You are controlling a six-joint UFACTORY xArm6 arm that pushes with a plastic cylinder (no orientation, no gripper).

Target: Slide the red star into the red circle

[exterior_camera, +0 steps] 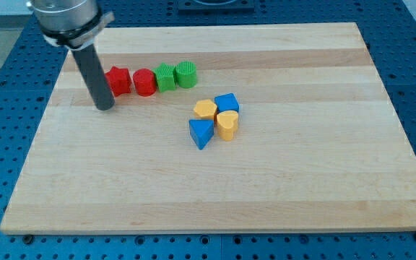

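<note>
The red star (119, 80) lies near the view's top left on the wooden board (215, 180). The red circle (144, 82) stands just to its right, nearly touching it. My tip (104, 107) rests on the board just left of and slightly below the red star, close to its left side. The rod partly covers the star's left edge.
A green star (165, 76) and a green circle (185, 74) continue the row to the right of the red circle. A cluster sits near the middle: a yellow hexagon (205, 110), a blue cube (227, 103), a yellow heart-like block (227, 125) and a blue triangle (201, 133).
</note>
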